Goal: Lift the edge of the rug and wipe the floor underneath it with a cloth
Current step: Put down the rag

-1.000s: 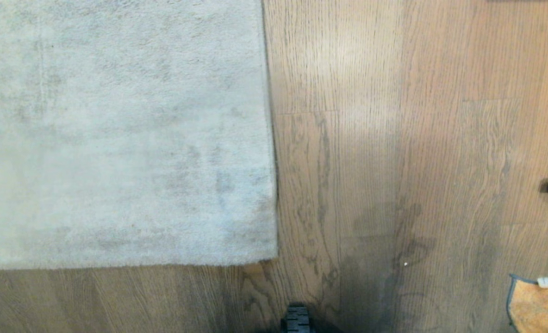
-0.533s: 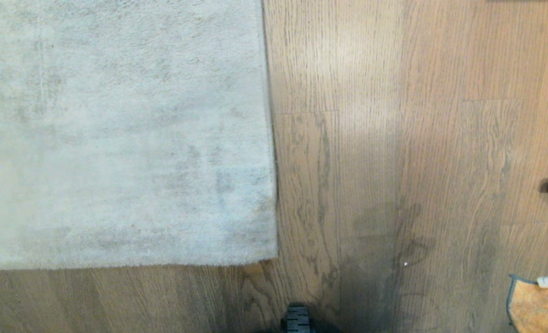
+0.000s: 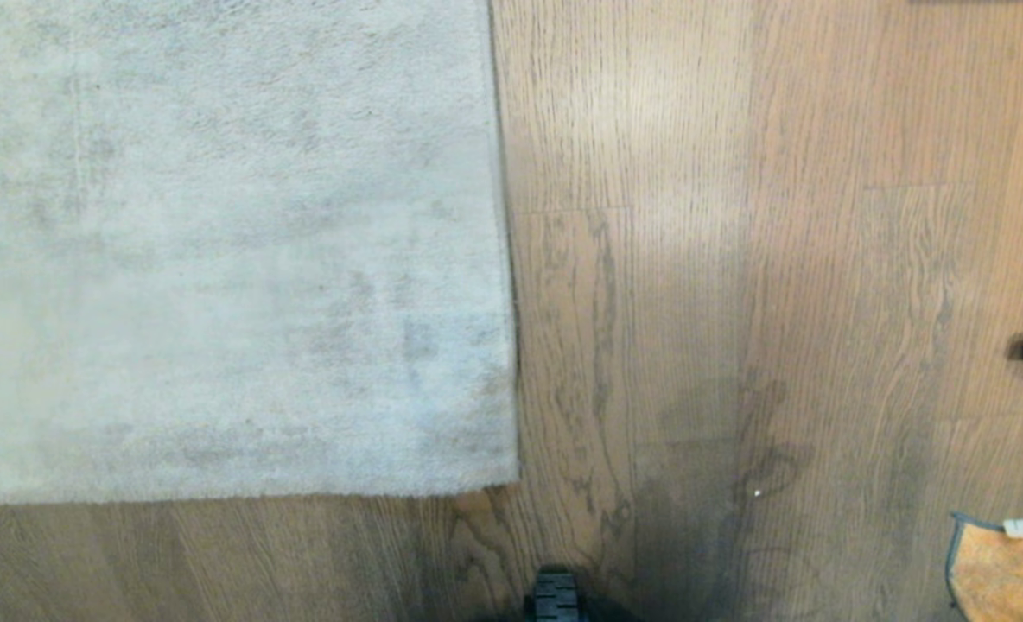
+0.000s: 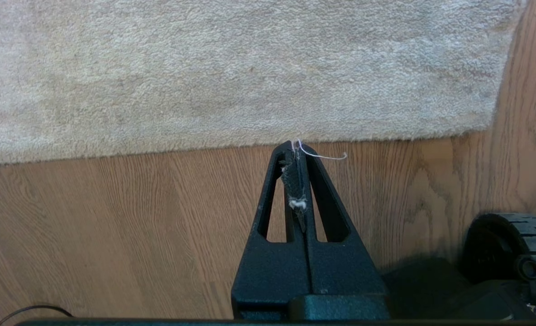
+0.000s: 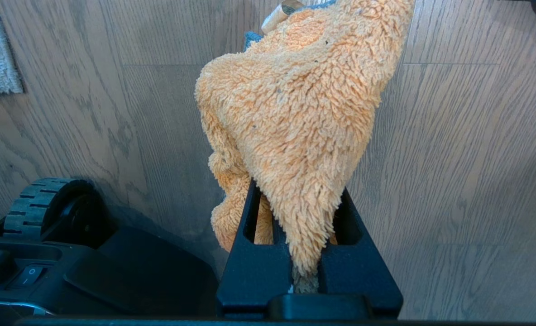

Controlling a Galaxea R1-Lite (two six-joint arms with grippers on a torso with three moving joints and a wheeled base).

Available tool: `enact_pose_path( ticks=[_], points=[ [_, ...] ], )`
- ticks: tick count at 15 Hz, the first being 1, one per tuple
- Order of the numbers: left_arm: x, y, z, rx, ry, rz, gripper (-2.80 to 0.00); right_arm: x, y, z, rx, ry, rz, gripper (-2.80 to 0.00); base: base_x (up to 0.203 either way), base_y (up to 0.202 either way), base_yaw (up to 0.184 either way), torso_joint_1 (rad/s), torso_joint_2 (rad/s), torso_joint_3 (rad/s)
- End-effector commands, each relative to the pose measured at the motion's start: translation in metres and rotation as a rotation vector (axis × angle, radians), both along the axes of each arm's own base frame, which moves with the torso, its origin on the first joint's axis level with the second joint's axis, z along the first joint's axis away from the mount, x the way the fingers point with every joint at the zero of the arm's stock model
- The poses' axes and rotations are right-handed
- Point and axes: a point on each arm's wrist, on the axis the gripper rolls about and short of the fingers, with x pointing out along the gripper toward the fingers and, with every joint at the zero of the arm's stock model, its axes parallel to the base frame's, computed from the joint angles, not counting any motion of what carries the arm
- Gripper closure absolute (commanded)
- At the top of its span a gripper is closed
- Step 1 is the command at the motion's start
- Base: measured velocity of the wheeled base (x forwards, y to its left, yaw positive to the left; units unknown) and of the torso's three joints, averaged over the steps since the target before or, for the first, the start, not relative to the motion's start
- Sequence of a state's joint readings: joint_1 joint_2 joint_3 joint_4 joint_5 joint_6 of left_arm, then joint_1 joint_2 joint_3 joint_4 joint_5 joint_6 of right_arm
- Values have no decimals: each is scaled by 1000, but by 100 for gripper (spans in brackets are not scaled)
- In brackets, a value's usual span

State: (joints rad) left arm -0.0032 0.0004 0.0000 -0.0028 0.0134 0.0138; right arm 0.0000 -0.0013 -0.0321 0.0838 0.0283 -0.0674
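1. The right gripper (image 5: 295, 226) has its jaws clamped on the cloth (image 5: 295, 113), which drapes forward over them above the floor (image 3: 779, 259) — carried ready for wiping, I judge.
2. The left gripper (image 4: 295, 151) has its jaws closed on nothing, only lint clinging.
3. The rug edge (image 4: 385, 138) lies flat just beyond those tips — unlifted.
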Motion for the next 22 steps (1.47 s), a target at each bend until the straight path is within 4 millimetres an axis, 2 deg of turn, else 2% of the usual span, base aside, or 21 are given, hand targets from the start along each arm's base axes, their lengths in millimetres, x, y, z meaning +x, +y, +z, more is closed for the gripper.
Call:
enact_pose_path(
  ticks=[1,15,22],
  points=[
    [0,0,0,-3,0,0,0,0,0,0,0,2,1,0,0,0,0,0,0,0],
    [0,0,0,-2,1,-1,0,0,0,0,-1,2,0,0,1,-3,1,0,1,0],
    [0,0,0,-2,1,-1,0,0,0,0,-2,2,1,0,1,-179,3,2,1,2]
  ],
)
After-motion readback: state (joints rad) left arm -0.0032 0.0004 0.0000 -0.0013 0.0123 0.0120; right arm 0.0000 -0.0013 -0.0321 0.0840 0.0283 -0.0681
